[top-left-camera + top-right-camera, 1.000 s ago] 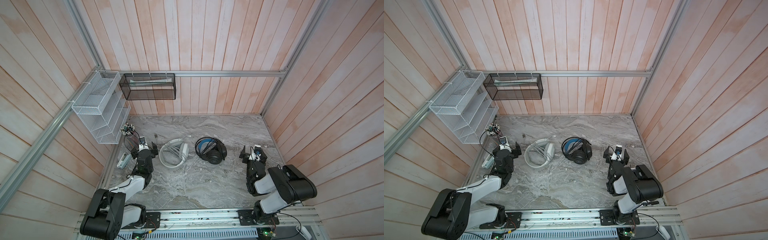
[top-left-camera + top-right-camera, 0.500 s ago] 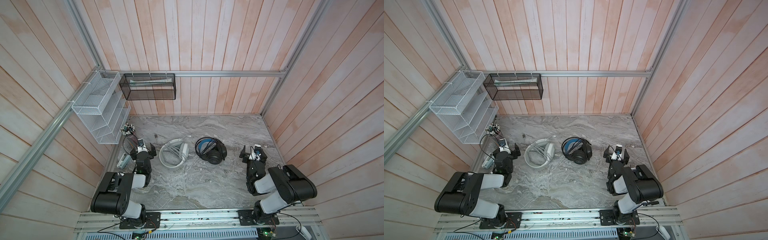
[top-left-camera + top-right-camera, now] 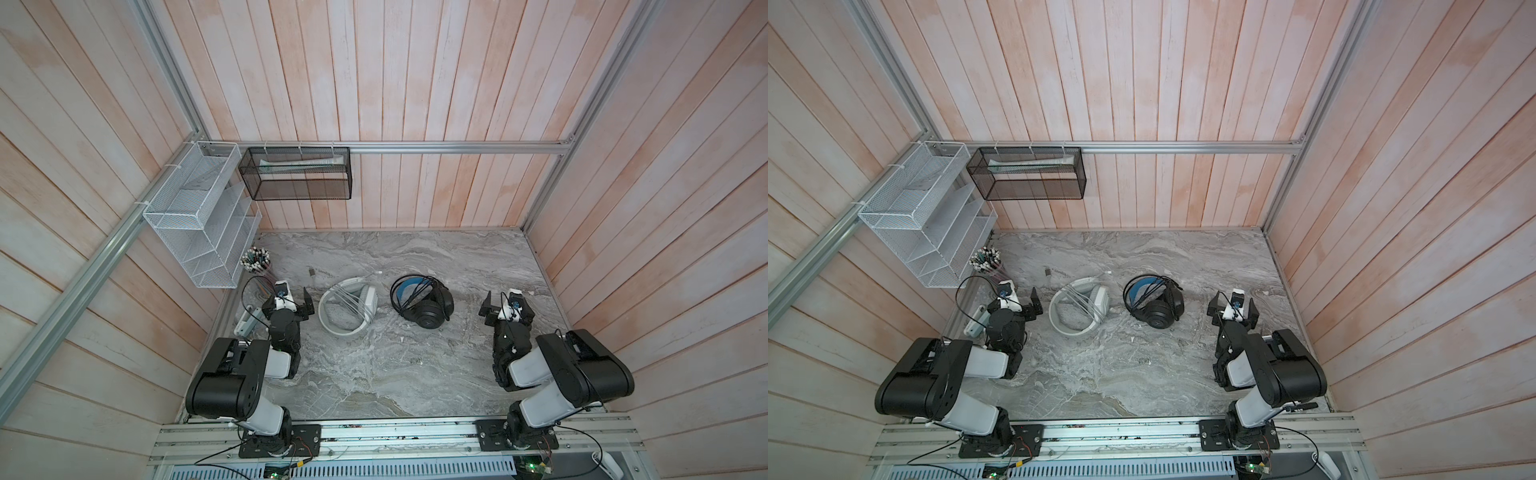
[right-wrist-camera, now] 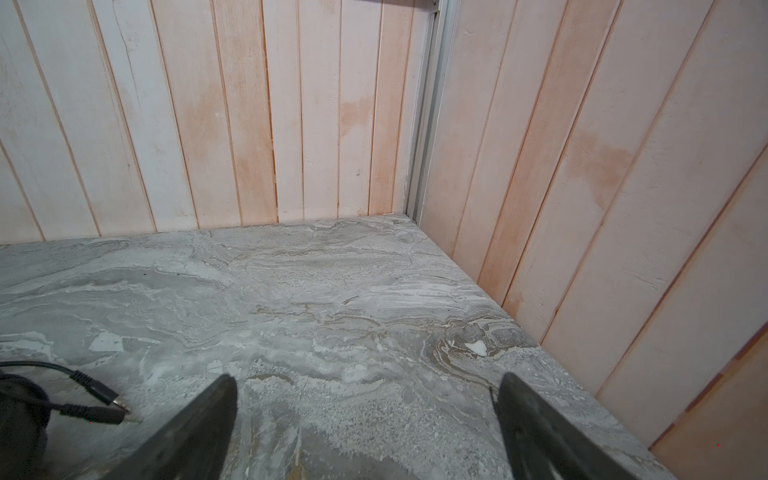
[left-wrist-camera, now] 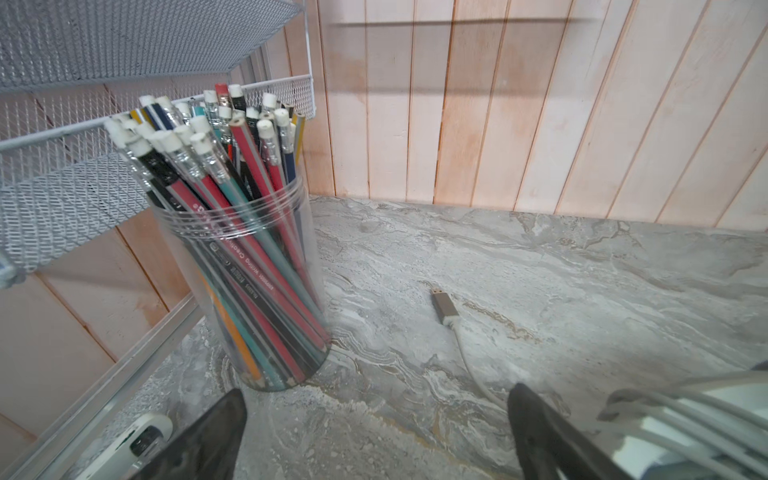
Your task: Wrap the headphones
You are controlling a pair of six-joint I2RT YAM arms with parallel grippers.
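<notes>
On the grey marble tabletop [image 3: 395, 365], near its middle, the white headphones [image 3: 348, 305] and the black headphones [image 3: 424, 305] lie side by side, close but apart, each with its cable looped across the headband and cups. The white cable's plug [image 5: 442, 305] rests loose on the marble toward the back wall, and two black cable ends [image 4: 104, 401] lie beside the black set. Just beside the white set sits the left gripper [image 5: 376, 395], jaws spread wide, holding nothing. The right gripper [image 4: 365, 382] stands apart from the black set, likewise wide and empty. A clear pencil jar [image 5: 249, 266] stands ahead of the left gripper, below a white mesh rack [image 3: 199, 232].
</notes>
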